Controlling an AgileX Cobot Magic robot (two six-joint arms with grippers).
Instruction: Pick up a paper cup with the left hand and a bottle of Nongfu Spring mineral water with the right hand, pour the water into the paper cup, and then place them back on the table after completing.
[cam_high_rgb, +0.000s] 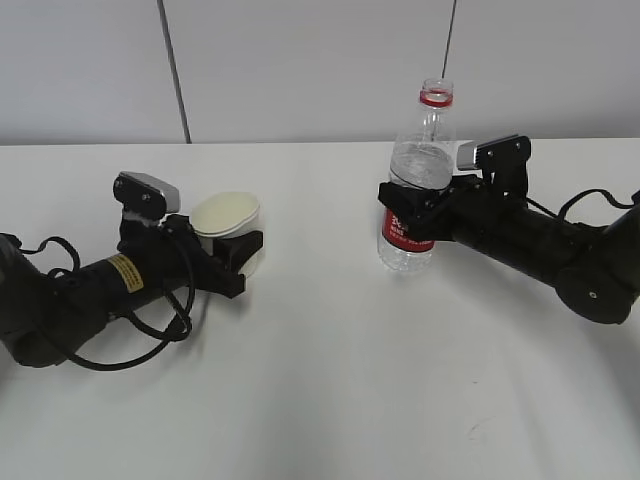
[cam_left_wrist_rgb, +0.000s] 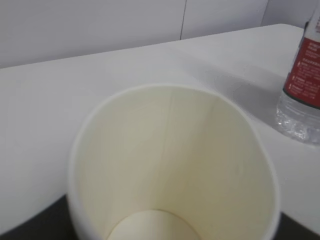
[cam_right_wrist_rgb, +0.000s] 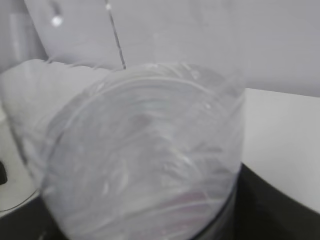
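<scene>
Bare table (cam_high_rgb: 320, 380) btwn cup (cam_high_rgb: 230, 225) & bottle (cam_high_rgb: 412, 190).

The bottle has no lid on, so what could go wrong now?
The bottle is open at the top, so water could slosh out if the right hand tips it too soon. The paper cup is thin, and the left hand might squash it or let it slip. The bottle and cup stand well apart, so a poorly aimed pour could hit the table.
</scene>
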